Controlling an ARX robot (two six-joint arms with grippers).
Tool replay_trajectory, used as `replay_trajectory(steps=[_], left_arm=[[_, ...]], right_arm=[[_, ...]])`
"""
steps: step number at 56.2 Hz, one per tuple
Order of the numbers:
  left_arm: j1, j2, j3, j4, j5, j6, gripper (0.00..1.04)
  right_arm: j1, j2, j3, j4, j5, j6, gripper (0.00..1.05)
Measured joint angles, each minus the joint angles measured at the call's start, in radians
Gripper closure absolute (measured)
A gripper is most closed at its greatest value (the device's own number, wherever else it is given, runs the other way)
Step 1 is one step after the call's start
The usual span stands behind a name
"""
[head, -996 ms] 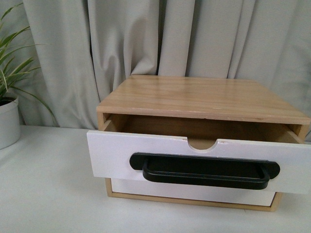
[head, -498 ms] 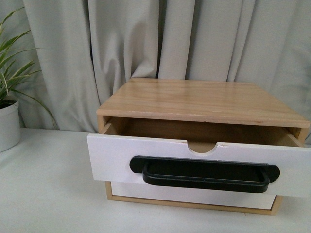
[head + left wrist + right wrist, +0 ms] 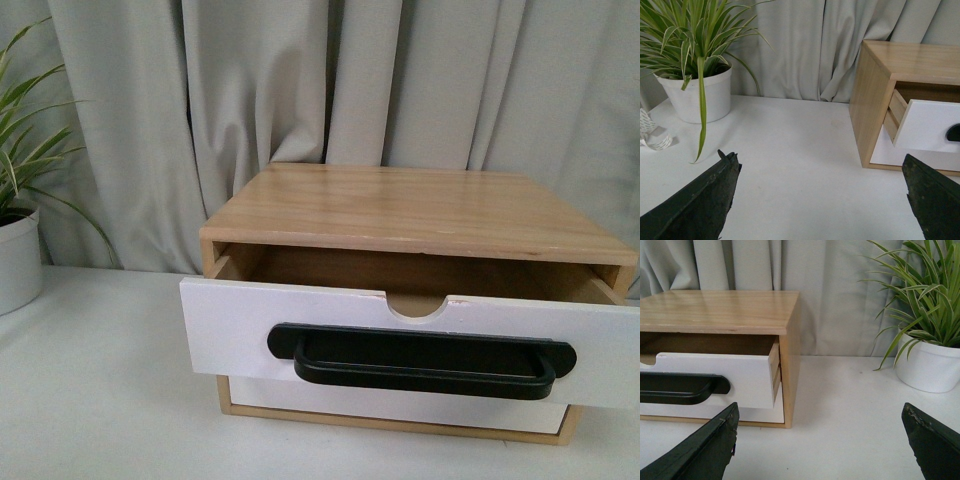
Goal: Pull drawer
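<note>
Drawer sits pulled partway out of wooden cabinet on white table, black bar handle facing me. I see left gripper spread wide, holding nothing; right gripper likewise (both off to cabinet's sides, clear of handle). Potted plant near left gripper.

Only the grippers' fingers show, one pair in each wrist view. The left gripper has two matte black fingers, wedge-shaped and tapering to blunt tips, with rough, slightly chipped edges. The right gripper looks the same: dark, flat-sided fingers with a dull, grainy surface and worn corners at the tips. No arm appears in the front view.
</note>
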Motion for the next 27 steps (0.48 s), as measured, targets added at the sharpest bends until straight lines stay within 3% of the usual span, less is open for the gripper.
replay_trajectory(steps=[27], left_arm=[[0.000, 0.000, 0.000, 0.000, 0.000, 0.000, 0.06]], right_arm=[[0.000, 0.000, 0.000, 0.000, 0.000, 0.000, 0.09]])
